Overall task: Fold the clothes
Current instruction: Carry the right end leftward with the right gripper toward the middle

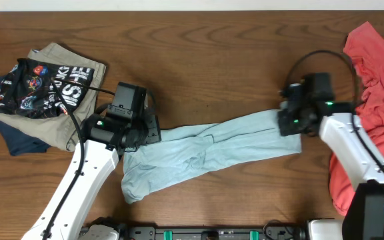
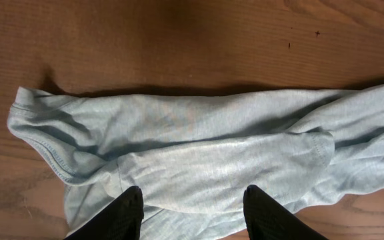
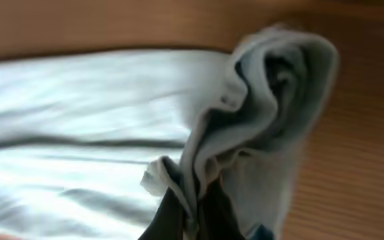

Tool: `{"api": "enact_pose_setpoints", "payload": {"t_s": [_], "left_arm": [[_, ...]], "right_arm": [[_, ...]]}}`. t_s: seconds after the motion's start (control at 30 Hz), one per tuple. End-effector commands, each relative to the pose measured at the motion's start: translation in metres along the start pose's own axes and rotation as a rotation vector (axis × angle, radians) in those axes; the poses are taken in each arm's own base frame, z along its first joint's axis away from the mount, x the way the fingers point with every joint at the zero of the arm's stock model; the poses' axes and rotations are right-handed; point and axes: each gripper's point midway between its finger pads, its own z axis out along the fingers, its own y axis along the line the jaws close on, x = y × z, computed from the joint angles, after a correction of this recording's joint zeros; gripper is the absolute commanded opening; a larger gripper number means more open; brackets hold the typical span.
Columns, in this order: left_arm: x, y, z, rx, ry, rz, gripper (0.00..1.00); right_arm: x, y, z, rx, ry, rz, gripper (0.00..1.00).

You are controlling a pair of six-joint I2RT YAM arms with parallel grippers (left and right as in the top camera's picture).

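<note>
1. We see the pale blue T-shirt (image 1: pixel 212 150) lying bunched in a long strip across the wooden table (image 1: pixel 212 53), between both arms.
2. Our right gripper (image 3: pixel 191 217) is clamped on its bunched right end.
3. Our left gripper (image 2: pixel 192 195) stands with fingers apart over its left end, gripping nothing.

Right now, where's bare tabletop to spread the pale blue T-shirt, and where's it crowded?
Most room: the far strip of the brown wooden table, between the stacked khaki, black-printed and navy garments and the crumpled red cloth, beyond the pale sky-blue cotton T-shirt. Smaller patch in front of it, between the left arm and right arm. Crowded: both ends.
</note>
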Motion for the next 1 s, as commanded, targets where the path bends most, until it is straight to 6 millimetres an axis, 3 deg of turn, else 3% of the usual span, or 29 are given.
{"api": "enact_pose_setpoints", "payload": {"t_s": [0.0, 0.27, 0.6, 0.67, 0.7, 0.73, 0.83, 0.97], "left_arm": [[0.000, 0.004, 0.000, -0.014, -0.003, -0.003, 0.50], [0.000, 0.004, 0.000, -0.014, -0.003, -0.003, 0.51], [0.000, 0.004, 0.000, -0.014, -0.003, -0.003, 0.51], [0.000, 0.004, 0.000, -0.014, -0.003, -0.003, 0.51], [0.000, 0.004, 0.000, -0.014, -0.003, -0.003, 0.50], [0.000, 0.004, 0.000, -0.014, -0.003, -0.003, 0.50], [0.000, 0.004, 0.000, -0.015, -0.002, -0.003, 0.51], [0.001, 0.005, 0.000, -0.018, 0.004, -0.003, 0.51]], "right_arm": [[-0.003, 0.031, -0.003, -0.033, -0.003, -0.094, 0.01], [-0.002, 0.081, 0.000, -0.080, -0.005, -0.175, 0.01], [0.004, 0.108, 0.001, -0.120, 0.004, -0.203, 0.05], [0.006, 0.116, 0.000, -0.149, 0.007, -0.214, 0.17], [0.006, 0.120, -0.001, -0.173, 0.007, -0.216, 0.28], [0.007, 0.126, -0.002, -0.207, 0.008, -0.218, 0.45], [0.003, 0.135, -0.004, -0.255, -0.010, -0.223, 0.49], [-0.004, 0.115, 0.000, -0.133, -0.030, -0.200, 0.49]]}}
